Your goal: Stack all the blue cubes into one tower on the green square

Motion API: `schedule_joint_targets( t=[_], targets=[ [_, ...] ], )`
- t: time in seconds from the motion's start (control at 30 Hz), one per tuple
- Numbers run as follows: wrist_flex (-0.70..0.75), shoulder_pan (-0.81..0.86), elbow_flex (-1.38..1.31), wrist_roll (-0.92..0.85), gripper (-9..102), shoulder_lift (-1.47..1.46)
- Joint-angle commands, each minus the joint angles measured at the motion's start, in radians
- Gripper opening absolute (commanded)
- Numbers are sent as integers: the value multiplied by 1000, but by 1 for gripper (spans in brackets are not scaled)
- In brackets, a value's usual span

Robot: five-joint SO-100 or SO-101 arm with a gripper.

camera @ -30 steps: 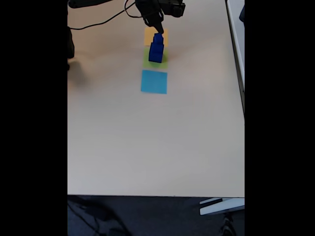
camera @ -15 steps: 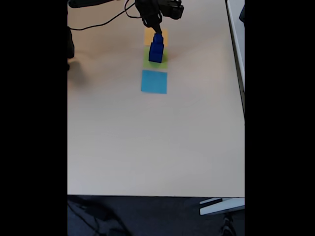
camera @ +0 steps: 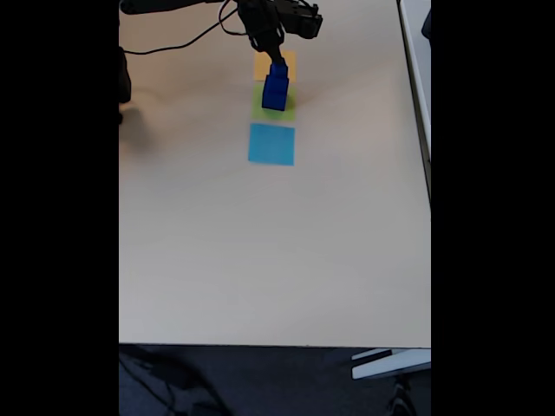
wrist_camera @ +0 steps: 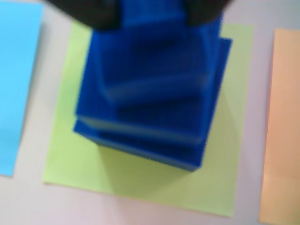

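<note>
Several blue cubes [wrist_camera: 150, 98] stand stacked in a slightly uneven tower [camera: 276, 89] on the green square [wrist_camera: 140, 183], which shows around the tower's base [camera: 288, 111]. My gripper [wrist_camera: 151, 14] comes in from the top edge of the wrist view. Its dark fingers [wrist_camera: 89, 11] sit on both sides of the topmost blue cube and close against it. From the fixed view, the gripper [camera: 277, 61] hangs at the tower's top, with the arm reaching in from the table's far edge.
A light-blue patch [camera: 271, 144] lies just in front of the green square, and an orange-yellow patch [camera: 264, 62] lies just behind it. A black cable [camera: 173, 43] runs along the far left. The beige table [camera: 277, 260] ends at the right edge.
The top cube has barely moved, and the tower looks much the same. The arm has shifted slightly left.
</note>
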Motion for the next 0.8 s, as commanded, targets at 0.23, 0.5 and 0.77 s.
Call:
schedule_joint_targets(
  t=[0.23, 0.5, 0.77],
  targets=[
    [-6, 9, -43, -15, 0, 69],
    [9, 9, -67, -20, 0, 63],
    [23, 2, -97, -8, 0, 49]
  ],
)
